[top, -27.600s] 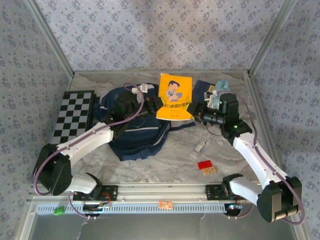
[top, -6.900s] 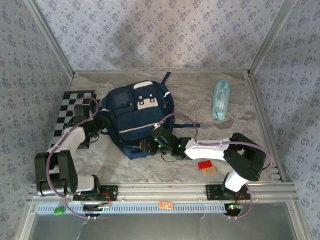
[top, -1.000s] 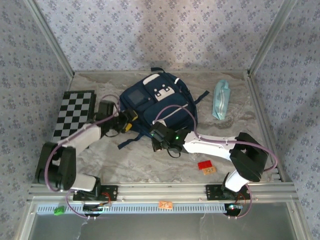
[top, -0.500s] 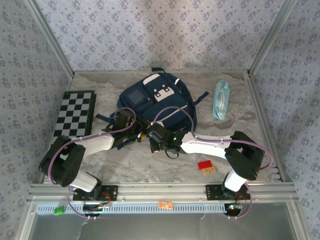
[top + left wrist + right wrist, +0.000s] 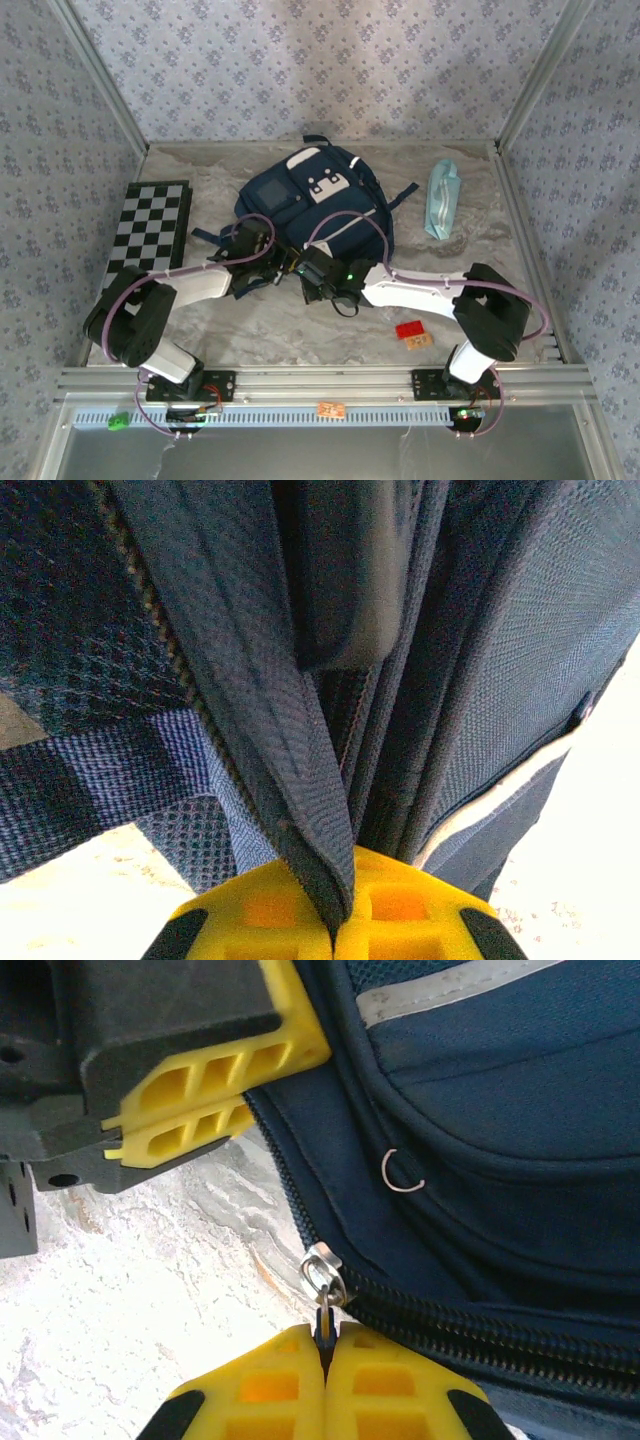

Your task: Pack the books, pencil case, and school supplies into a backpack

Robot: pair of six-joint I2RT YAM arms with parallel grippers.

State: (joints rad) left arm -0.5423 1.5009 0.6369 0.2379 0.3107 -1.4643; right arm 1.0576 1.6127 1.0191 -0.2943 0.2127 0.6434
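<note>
Right wrist: our right gripper (image 5: pixel 326 1352) pinches the zipper pull (image 5: pixel 322 1270), left gripper (image 5: pixel 338 918) clamps the backpack (image 5: pixel 500 660) edge; we should pull steadily along the teeth (image 5: pixel 450 1328), fabric taut.

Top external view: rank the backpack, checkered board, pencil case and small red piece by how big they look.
1. backpack
2. checkered board
3. pencil case
4. red piece, by far the smallest

Backpack (image 5: pixel 480 1090): we see matt navy woven cloth, coarse in the weave close up.
Zip pull (image 5: pixel 322 1270): bright, shiny metal to us.
Right gripper (image 5: pixel 326 1348): we see matt yellow moulded plastic.
Tabletop (image 5: pixel 150 1290): we read it as smooth and marble-patterned.
Pencil case (image 5: pixel 442 198): soft, slightly translucent plastic, we think.
</note>
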